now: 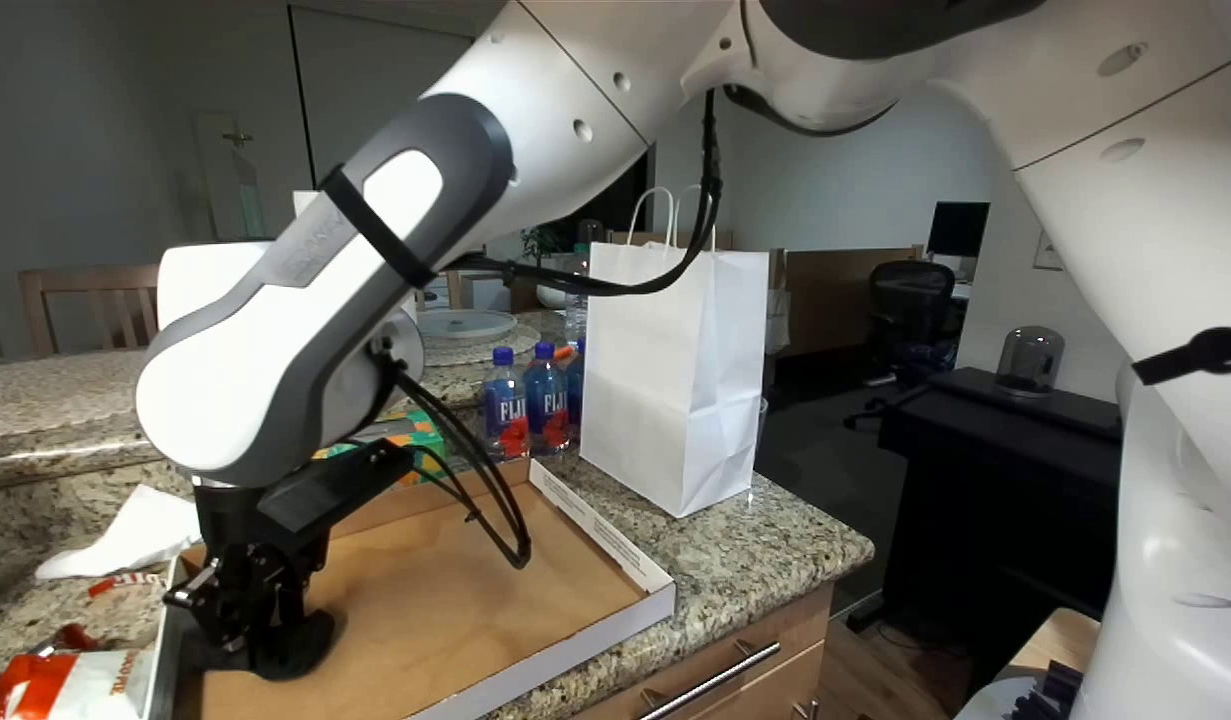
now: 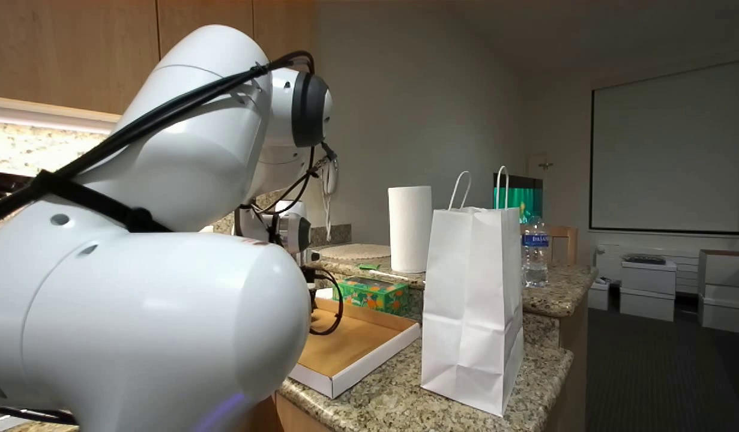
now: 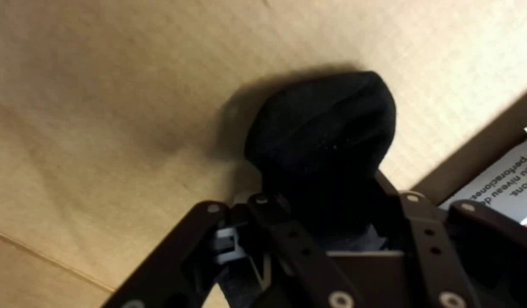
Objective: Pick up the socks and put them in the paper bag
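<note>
Inside the box, creased black socks

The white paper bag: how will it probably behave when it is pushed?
The white paper bag might tip easily, standing taller than its base is wide. Being creased paper, it would probably buckle, and may be light, though its inside is hidden.

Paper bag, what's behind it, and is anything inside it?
In an exterior view, a water bottle and something green show behind the paper bag. Its walls hide the rest there; its inside can't be seen in any view.
</note>
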### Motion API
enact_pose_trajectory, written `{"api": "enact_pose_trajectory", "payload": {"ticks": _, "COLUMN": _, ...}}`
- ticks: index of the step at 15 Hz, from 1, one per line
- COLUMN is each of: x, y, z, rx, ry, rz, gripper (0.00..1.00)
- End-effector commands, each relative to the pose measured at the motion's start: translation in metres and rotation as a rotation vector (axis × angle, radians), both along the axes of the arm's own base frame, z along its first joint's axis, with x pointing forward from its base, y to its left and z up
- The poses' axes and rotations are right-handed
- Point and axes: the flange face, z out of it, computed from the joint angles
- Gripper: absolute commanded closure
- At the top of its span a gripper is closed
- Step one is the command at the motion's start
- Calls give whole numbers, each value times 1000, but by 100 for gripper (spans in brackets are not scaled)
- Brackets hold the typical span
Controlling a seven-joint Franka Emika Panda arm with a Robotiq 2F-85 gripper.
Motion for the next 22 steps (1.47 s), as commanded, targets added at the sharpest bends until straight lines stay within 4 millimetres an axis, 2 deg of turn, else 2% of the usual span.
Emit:
{"api": "enact_pose_trajectory", "payload": {"ticks": 1, "x": 0, "y": -2, "z": 0, "rx": -29, "ry": -22, "rz": -22, "gripper": 79}}
{"api": "enact_pose_trajectory", "payload": {"ticks": 3, "x": 2, "y": -5, "z": 1, "rx": -34, "ry": -28, "rz": -27, "gripper": 92}}
{"api": "enact_pose_trajectory", "payload": {"ticks": 6, "x": 7, "y": -11, "z": 2, "rx": -40, "ry": -35, "rz": -46, "gripper": 96}}
{"api": "enact_pose_trajectory", "payload": {"ticks": 8, "x": 11, "y": -16, "z": 6, "rx": -40, "ry": -43, "rz": -58, "gripper": 93}}
{"api": "enact_pose_trajectory", "payload": {"ticks": 11, "x": 12, "y": -31, "z": 25, "rx": -29, "ry": -53, "rz": -69, "gripper": 93}}
{"api": "enact_pose_trajectory", "payload": {"ticks": 13, "x": 11, "y": -40, "z": 52, "rx": -13, "ry": -40, "rz": -52, "gripper": 93}}
{"api": "enact_pose_trajectory", "payload": {"ticks": 17, "x": -9, "y": -57, "z": 126, "rx": -4, "ry": 105, "rz": 99, "gripper": 93}}
{"api": "enact_pose_trajectory", "payload": {"ticks": 19, "x": -19, "y": -76, "z": 164, "rx": -54, "ry": 180, "rz": 148, "gripper": 93}}
{"api": "enact_pose_trajectory", "payload": {"ticks": 22, "x": -19, "y": -117, "z": 238, "rx": -143, "ry": 197, "rz": 135, "gripper": 93}}
